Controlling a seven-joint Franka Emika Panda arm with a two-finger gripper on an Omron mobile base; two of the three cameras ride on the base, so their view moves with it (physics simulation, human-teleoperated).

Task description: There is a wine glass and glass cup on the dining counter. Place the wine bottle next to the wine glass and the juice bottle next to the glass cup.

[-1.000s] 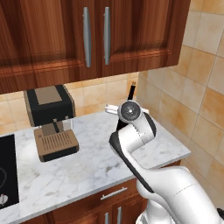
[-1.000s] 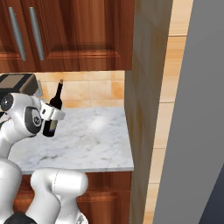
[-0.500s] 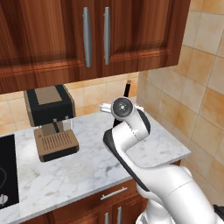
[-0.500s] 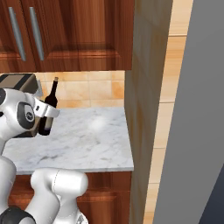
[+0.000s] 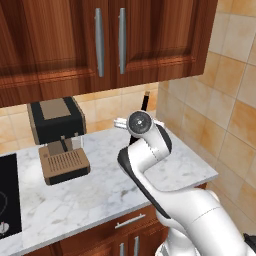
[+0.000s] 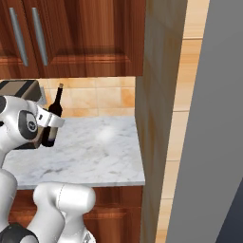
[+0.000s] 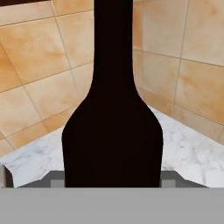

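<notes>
While the tall near-black wine bottle (image 7: 113, 131) is held between the half-closed gripper (image 6: 50, 124) fingers, at twelve o'clock, both placements are judged undone.

Wine bottle (image 7: 113, 131): near-black, smooth, matt in close view, with a small tan tip visible in the right base view. Desk (image 5: 100, 190): white-grey veined marble, polished, with a soft highlight near the far wall. Upper cabinets (image 5: 60, 45): reddish-brown wood with visible grain and a slight sheen; handles (image 5: 98, 42) of brushed grey metal. Wall tiles (image 7: 39, 65): tan and orange, smooth, with thin pale joints. Coffee machine (image 5: 56, 137): matt dark casing and brown ribbed tray. Arm (image 5: 150, 155): glossy white shell with dark joints. Hob (image 5: 7, 200), far left: glossy black.
</notes>
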